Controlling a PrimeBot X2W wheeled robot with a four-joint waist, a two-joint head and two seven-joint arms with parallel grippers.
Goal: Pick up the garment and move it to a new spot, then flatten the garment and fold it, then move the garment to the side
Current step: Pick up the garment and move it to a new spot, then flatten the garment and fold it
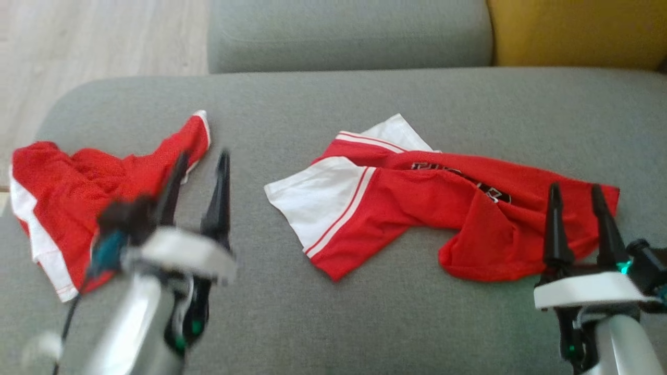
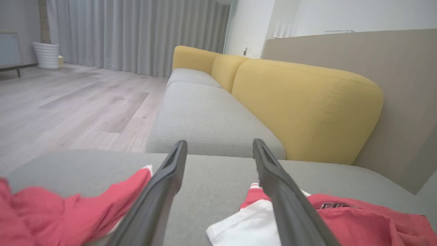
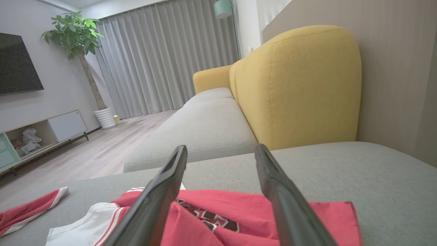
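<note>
1. Head view shows the garment point(image 1: 417, 208), a red top with white bands and dark lettering. It lies crumpled across the middle and right of the grey seat cushion point(image 1: 333, 94), partly doubled over itself.
2. A second red garment point(image 1: 78, 187) sits bunched by the cushion's left edge, well apart from the first. I take the lettered one to be the task's piece, but I can't be sure.
3. The left gripper point(image 1: 203, 155) is blurred, over the inner edge of that second piece. Its jaws are spread and hold nothing.
4. The right gripper point(image 1: 575, 187) hangs over the garment's right end, its jaws also spread and empty.
5. The cloth looks thin, light and limp, so it should sag and drape once lifted. Its layers may come up together.
6. I'd pinch it at the edges, taking the white-banded corner on its left and the red corner towards the cushion's right edge. That way it should hang open rather than bunch.
</note>
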